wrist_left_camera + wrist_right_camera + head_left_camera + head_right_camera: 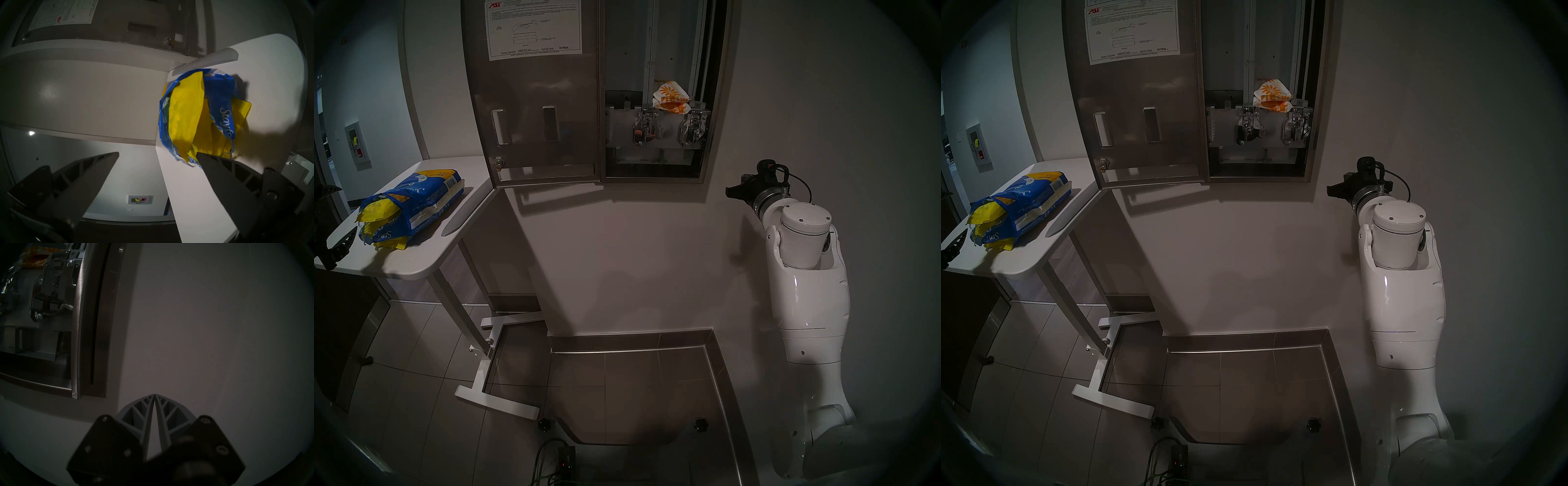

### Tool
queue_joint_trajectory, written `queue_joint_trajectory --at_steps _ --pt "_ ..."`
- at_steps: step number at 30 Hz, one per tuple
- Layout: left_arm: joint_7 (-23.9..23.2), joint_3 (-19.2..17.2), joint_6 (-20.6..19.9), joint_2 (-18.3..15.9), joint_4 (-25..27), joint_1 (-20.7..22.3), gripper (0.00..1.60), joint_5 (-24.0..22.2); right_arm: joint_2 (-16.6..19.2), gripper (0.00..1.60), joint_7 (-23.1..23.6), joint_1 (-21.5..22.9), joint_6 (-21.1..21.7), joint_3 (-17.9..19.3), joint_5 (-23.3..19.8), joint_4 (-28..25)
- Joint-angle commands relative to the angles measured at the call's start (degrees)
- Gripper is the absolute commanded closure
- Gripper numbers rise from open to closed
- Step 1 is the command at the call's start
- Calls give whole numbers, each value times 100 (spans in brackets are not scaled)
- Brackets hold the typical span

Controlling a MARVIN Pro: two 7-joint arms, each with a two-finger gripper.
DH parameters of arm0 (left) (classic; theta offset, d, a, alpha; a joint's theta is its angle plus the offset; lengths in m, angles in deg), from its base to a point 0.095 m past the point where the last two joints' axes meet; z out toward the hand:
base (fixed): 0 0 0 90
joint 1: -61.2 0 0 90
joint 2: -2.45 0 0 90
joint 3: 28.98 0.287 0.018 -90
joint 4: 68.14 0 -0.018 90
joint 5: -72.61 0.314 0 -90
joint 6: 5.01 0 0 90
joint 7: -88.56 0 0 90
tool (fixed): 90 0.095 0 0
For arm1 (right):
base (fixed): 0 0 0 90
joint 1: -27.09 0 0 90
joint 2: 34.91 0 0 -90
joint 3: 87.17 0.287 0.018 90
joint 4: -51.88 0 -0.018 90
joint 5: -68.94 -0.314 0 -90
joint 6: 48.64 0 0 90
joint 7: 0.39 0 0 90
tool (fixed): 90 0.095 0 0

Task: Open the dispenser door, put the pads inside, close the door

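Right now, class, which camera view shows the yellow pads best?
The left wrist view: the yellow pads fill its centre, spilling from the torn blue bag. Both head views show them small at the bag's mouth on the white table. The right wrist view misses them.

We hold our left gripper [158,156] with its fingers spread wide and nothing between them, while our right arm [806,292] holds still with its wrist level and our right gripper [155,394] pinched tip-to-tip, empty.
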Motion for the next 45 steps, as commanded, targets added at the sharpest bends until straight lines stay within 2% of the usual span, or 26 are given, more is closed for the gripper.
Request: queue_joint_trajectory --at_steps 1,15,21,31,39,45 --pt "32 -40 -39 -46 36 59 0 -32 6 109 13 55 -23 1 -11 -74" --pt "32 -41 -50 -49 38 55 0 -34 10 109 9 55 -23 -1 -16 -74" --pt "213 203 -84 -116 8 184 0 116 11 109 7 55 -23 -2 -18 -74" --pt "163 378 -299 -147 142 210 0 158 13 109 5 55 -23 -3 -21 -74" --pt "-88 216 -410 -107 316 106 0 -10 15 109 3 54 -22 -5 -24 -74" --pt "-282 56 -346 -49 346 20 0 -80 17 109 1 54 -22 -6 -26 -74"
